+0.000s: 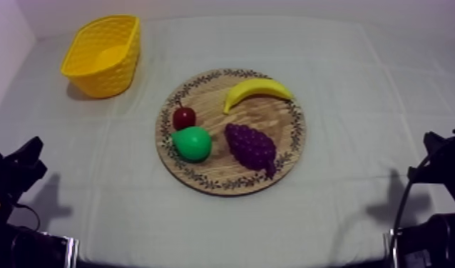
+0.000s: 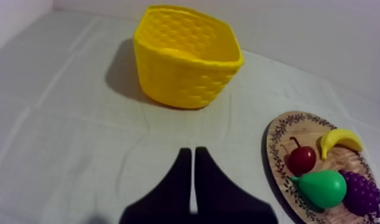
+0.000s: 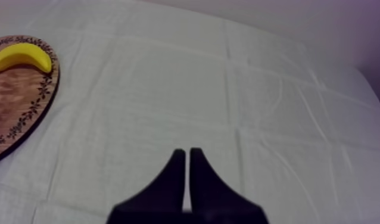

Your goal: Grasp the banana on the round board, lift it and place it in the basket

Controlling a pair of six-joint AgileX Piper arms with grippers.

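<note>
The yellow banana (image 1: 257, 90) lies on the far right part of the round wooden board (image 1: 291, 139) at the table's middle. The yellow basket (image 1: 104, 55) stands at the far left, upright with nothing showing inside. My left gripper (image 1: 27, 165) hovers at the left edge, well short of the board; its fingers (image 2: 193, 156) lie together as a narrow wedge over bare cloth, with the basket (image 2: 186, 56) ahead and the banana (image 2: 339, 141) off to one side. My right gripper (image 1: 437, 153) hovers at the right edge, shut (image 3: 187, 156), with the banana (image 3: 21, 56) far off.
Also on the board are a small red fruit (image 1: 184, 116), a green pear (image 1: 192, 143) and a bunch of purple grapes (image 1: 252, 147). Grey-white cloth (image 1: 359, 85) covers the table, with open room between each arm and the board.
</note>
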